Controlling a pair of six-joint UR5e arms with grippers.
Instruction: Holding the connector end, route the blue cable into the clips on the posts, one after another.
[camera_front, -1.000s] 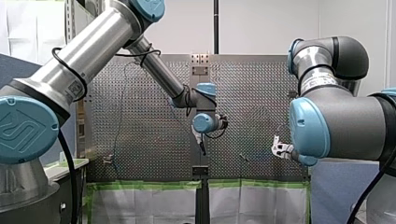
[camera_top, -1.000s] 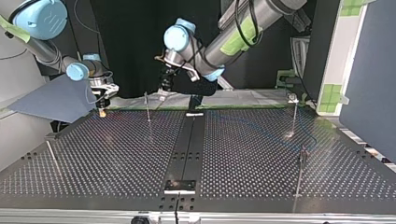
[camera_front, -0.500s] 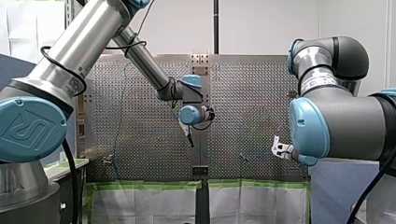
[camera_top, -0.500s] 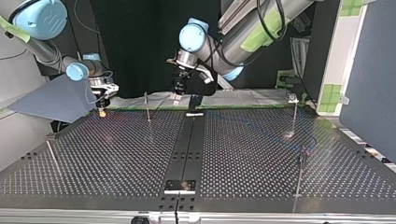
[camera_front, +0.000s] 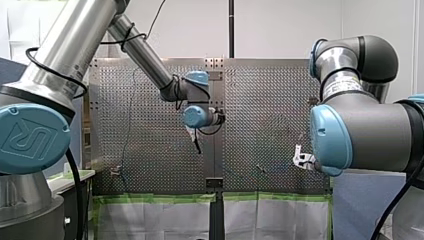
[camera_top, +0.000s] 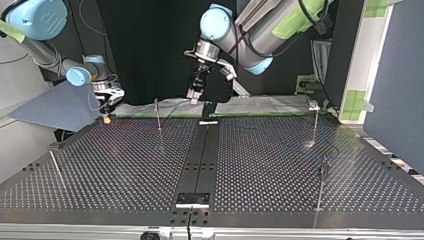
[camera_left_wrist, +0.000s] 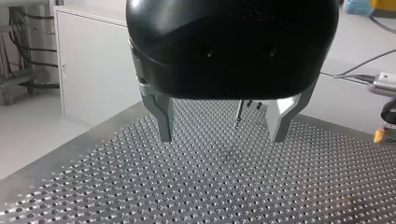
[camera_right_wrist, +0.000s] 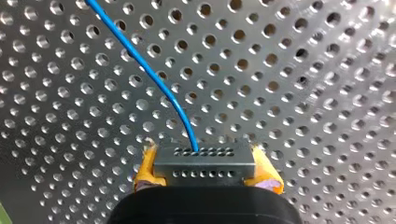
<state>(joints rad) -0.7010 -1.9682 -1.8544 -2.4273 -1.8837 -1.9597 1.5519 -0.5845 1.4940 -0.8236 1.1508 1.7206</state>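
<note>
In the right wrist view my right gripper (camera_right_wrist: 205, 179) has its yellow pads shut on a small metal connector (camera_right_wrist: 205, 163). The blue cable (camera_right_wrist: 149, 70) leaves the connector and runs away over the perforated table. The top view shows this gripper (camera_top: 106, 118) low at the table's far left corner. My left gripper (camera_left_wrist: 222, 135) is open, its metal fingers (camera_left_wrist: 163, 121) empty and well above the plate. It hangs over the far middle in the top view (camera_top: 194, 95) and shows in the front view (camera_front: 195, 144) too. A thin post (camera_top: 157, 115) stands between the two grippers.
More posts stand at the top view's right (camera_top: 315, 122), near right (camera_top: 322, 185) and near left (camera_top: 55, 167). A dark centre strip (camera_top: 197, 165) splits the perforated table. A grey sheet (camera_top: 55, 107) lies beside my right gripper. Green-taped panels (camera_top: 355, 102) border the right side.
My left arm has swung toward the front view's left and risen, its open gripper moving with it. My right gripper has barely shifted and keeps hold of the connector.
</note>
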